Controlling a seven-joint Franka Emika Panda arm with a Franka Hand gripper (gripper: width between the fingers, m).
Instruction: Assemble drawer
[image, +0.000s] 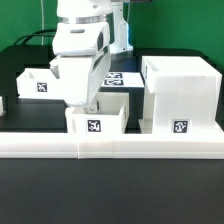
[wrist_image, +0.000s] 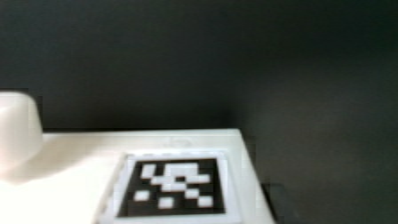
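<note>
A small white open-top tray (image: 97, 120) with a tag on its front stands at the front centre, against the long white rail (image: 110, 148). My gripper (image: 88, 101) reaches down at the tray's rear wall on the exterior view's left side, and its fingertips are hidden there. The large white cube-like shell (image: 180, 95) stands right of the tray, with a tag low on its front. A second tray (image: 40, 84) sits at the back left. The wrist view shows a white tagged surface (wrist_image: 98, 152) of a drawer part close below, and a rounded white shape (wrist_image: 15, 135) beside it.
The marker board (image: 122, 76) lies flat behind the front tray, between the arm and the shell. The low rail runs across the whole front. The table (wrist_image: 214, 60) is black.
</note>
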